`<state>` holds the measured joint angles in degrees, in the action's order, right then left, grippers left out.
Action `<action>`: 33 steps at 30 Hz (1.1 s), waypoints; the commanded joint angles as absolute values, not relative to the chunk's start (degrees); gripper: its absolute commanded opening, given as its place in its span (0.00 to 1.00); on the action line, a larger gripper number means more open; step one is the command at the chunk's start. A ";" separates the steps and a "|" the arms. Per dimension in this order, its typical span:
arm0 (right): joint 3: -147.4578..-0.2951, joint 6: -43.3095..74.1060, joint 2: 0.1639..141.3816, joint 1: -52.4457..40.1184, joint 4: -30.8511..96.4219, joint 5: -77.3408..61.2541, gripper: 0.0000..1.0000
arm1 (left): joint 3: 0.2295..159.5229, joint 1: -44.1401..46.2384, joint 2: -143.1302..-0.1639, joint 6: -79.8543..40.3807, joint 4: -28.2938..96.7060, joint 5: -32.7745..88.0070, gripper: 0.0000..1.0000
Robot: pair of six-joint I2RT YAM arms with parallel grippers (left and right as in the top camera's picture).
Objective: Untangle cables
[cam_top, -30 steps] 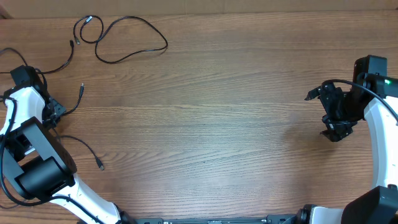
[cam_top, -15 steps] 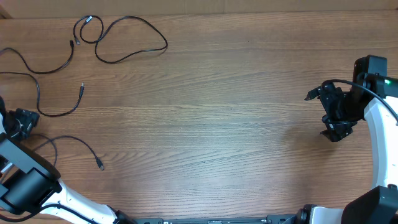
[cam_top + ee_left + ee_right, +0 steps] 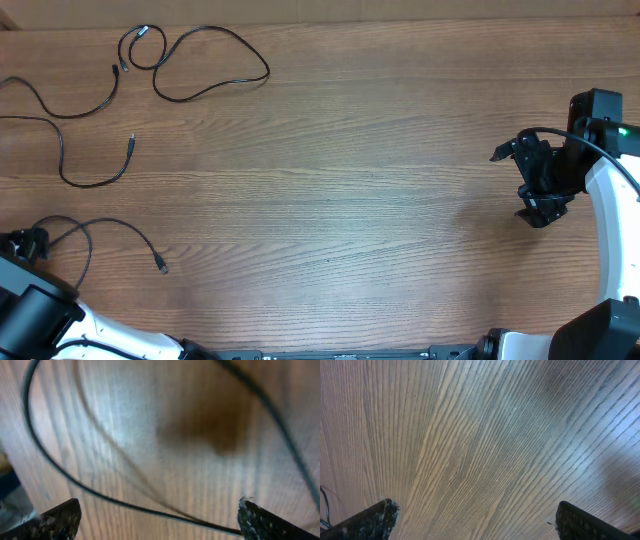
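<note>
My left claw [image 3: 160,522], wide open and empty like my right claw [image 3: 472,520], hung over the nearest of three thin black cords [image 3: 120,505] lying apart on the brown wooden tabletop [image 3: 350,200]; a careless drag could knot them.

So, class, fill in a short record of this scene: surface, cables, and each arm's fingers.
surface: wooden table
left fingers: open, gripping nothing
right fingers: open, over bare wood
cables: thin, black, spread apart on the left, no knot
far cable: wide loop
middle cable: runs off the left edge
near cable: lies under the left fingers
</note>
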<state>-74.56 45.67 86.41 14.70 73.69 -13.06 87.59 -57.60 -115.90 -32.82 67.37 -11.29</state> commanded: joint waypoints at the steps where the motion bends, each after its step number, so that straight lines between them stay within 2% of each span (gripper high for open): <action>1: -74.98 45.95 86.06 14.92 73.60 -12.45 1.00 | 87.85 -61.23 -113.27 -36.67 70.04 -14.66 1.00; 4: -74.98 45.95 86.06 14.92 73.60 -12.45 1.00 | 87.83 -64.14 -110.21 -47.35 74.00 -20.88 1.00; 9: -74.98 45.95 86.06 14.92 73.60 -12.45 1.00 | 84.14 -65.25 -109.97 -47.18 72.82 -17.74 1.00; 15: -74.98 45.95 86.06 14.92 73.60 -12.45 1.00 | 73.56 -65.32 -109.97 -44.05 62.89 -14.96 0.99; 16: -74.98 45.95 86.06 14.92 73.60 -12.45 1.00 | 72.90 -65.25 -109.97 -43.72 61.98 -14.94 0.95; 18: -74.98 45.95 86.06 14.92 73.60 -12.45 1.00 | 72.14 -65.23 -109.97 -43.72 60.55 -12.88 0.67; 19: -74.98 45.95 86.06 14.92 73.60 -12.45 1.00 | 72.01 -65.23 -109.97 -43.72 59.88 -11.31 0.57; 20: -74.98 45.95 86.06 14.92 73.60 -12.45 1.00 | 71.88 -65.21 -110.00 -43.70 58.63 -8.05 0.39; 22: -74.98 45.95 86.06 14.92 73.60 -12.45 1.00 | 71.81 -65.21 -110.00 -43.68 57.06 -3.29 0.36; 25: -74.98 45.95 86.06 14.92 73.60 -12.45 1.00 | 71.77 -65.21 -110.00 -43.72 55.16 2.92 0.17; 28: -74.98 45.95 86.06 14.92 73.60 -12.45 1.00 | 71.77 -65.23 -110.00 -43.72 53.82 3.62 0.04; 33: -74.98 45.95 86.06 14.92 73.60 -12.45 1.00 | 71.79 -65.21 -109.97 -41.34 47.40 19.73 0.04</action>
<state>-74.56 45.65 86.41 14.68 73.71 -13.06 72.01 -65.63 -110.67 -43.53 49.76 8.75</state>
